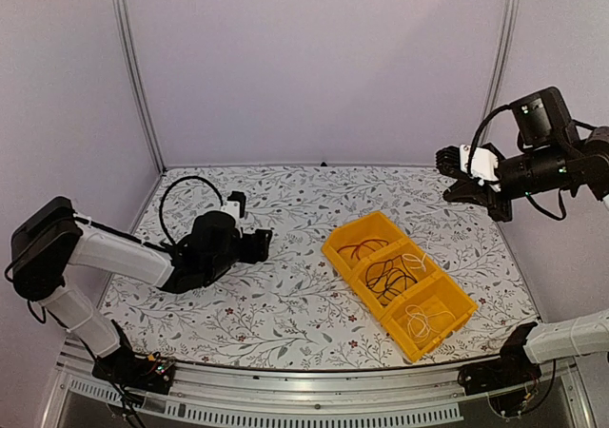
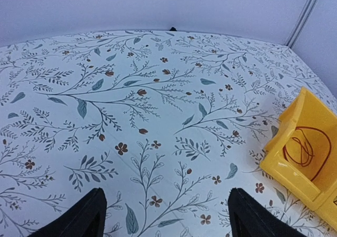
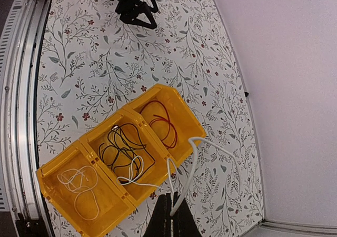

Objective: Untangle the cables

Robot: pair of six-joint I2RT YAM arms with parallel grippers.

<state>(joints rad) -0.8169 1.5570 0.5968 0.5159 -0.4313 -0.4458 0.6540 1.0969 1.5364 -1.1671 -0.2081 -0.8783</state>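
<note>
Right gripper point(image 3: 171, 224): fingers pressed together on a white cable point(image 3: 192, 152), at 6 o'clock in its wrist view. In the top view it is raised high, at 2 o'clock from the bin.
White cable: rises from the fingers toward 12 o'clock and bends at the rim of the bin point(image 2: 289, 169). One strand drops into the middle compartment. Another arcs toward 4 o'clock over the table point(image 2: 131, 89).
Middle compartment: black cables point(image 3: 120, 148) in loose loops, with the white cable's strand lying among them. Whether they are knotted together cannot be told.
Far compartment: a red cable point(image 3: 163, 122), coiled, alone.
Near compartment: a thin white cable point(image 3: 79, 187) in loose loops, apart from the held one.
Bin: three compartments in a row, set slantwise on the table, at 4 o'clock from the table's middle in the top view.
Left gripper point(image 2: 166, 221): fingers spread apart with nothing between them, low over bare table. In the top view it is at 9 o'clock from the bin, apart from it. In its wrist view the bin's red-cable end is at 3 o'clock.
</note>
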